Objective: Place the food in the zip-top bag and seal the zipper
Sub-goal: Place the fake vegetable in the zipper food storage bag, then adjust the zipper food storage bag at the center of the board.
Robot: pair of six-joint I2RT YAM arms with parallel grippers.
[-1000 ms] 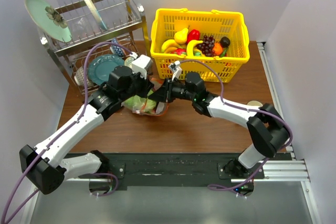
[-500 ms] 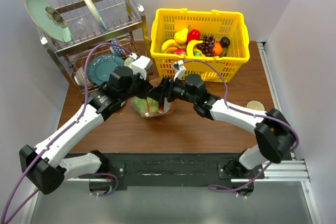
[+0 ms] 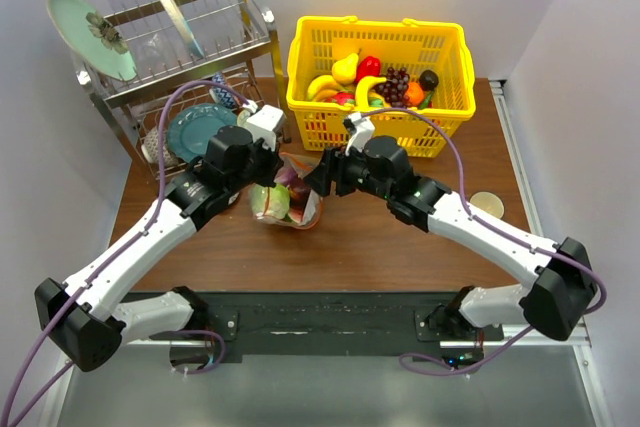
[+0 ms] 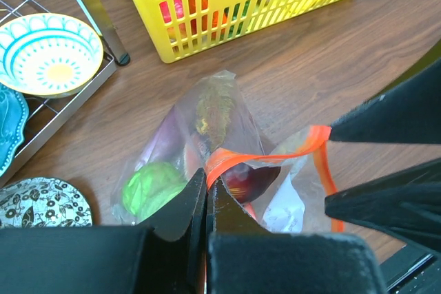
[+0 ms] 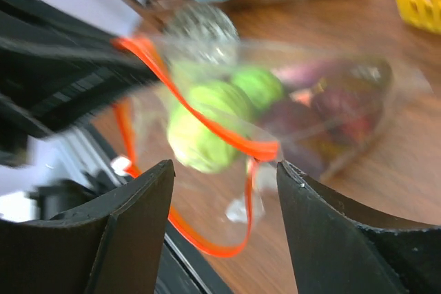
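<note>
Brown wooden bench (image 3: 400, 257), a yellow basket (image 3: 380, 23) of spare fruit at the back, and right in the middle the zip-top bag (image 3: 285, 202) hangs over the wood between the two arms. And the food is inside: through the plastic I can make out a round green piece (image 4: 150, 192), the purple eggplant (image 4: 165, 141) beside it, and a dark red piece (image 4: 244, 178) nearer the mouth.

Look at the left gripper (image 4: 207, 187). It's clenched on the zipper (image 4: 241, 155), fingers pressed together with the red-orange strip pinched at one end of the mouth. Over on the other side the right gripper (image 5: 226, 166) is spread wide, and the strip runs across the gap between its jaws without being squeezed. The mouth gapes, with a loop of orange hanging loose.

How will this thing handle? I'd call it light, floppy and slick: thin film that crumples rather than holding a shape, with the fruit as loose weight in its belly. Grab the film and it will likely slide or bunch. The strip looks like the firmest part, so that's the place to take hold. Pinch both lips together beside the anchored end, and the left's grip gives something to pull against. The risk, to my eye, is catching only one lip.
</note>
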